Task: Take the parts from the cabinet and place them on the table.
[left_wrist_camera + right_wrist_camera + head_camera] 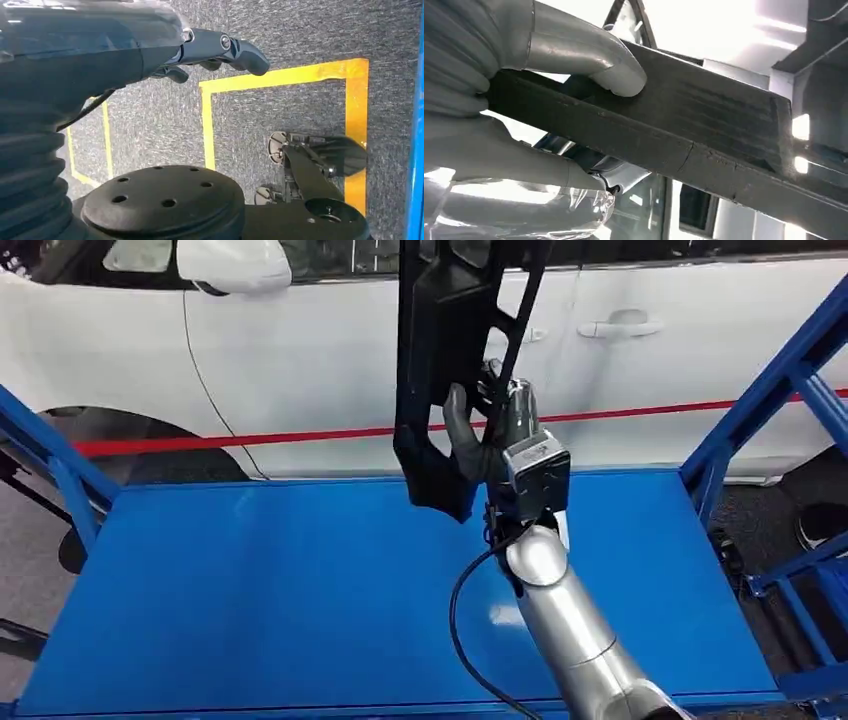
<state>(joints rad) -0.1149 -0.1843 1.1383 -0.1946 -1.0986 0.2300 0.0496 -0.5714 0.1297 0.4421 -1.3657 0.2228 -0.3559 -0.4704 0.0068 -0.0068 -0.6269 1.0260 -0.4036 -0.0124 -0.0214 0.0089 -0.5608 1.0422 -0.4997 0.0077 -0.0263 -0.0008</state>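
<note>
A long black plastic car part [448,360] hangs upright above the far middle of the blue table [250,590]. My right hand [495,430] grips it near its lower end, fingers wrapped round a bar of it. In the right wrist view the thumb [594,60] and fingers [524,170] clamp the black part [704,130] from both sides. My left hand [210,52] hangs beside my body over the grey floor, fingers loosely curled and holding nothing.
A white car [300,350] with a red belt stretched in front of it stands just behind the table. Blue frame posts [760,400] rise at the table's right, and another blue post [50,455] at its left. Yellow floor tape [280,80] and a wheeled black base [315,165] lie below my left hand.
</note>
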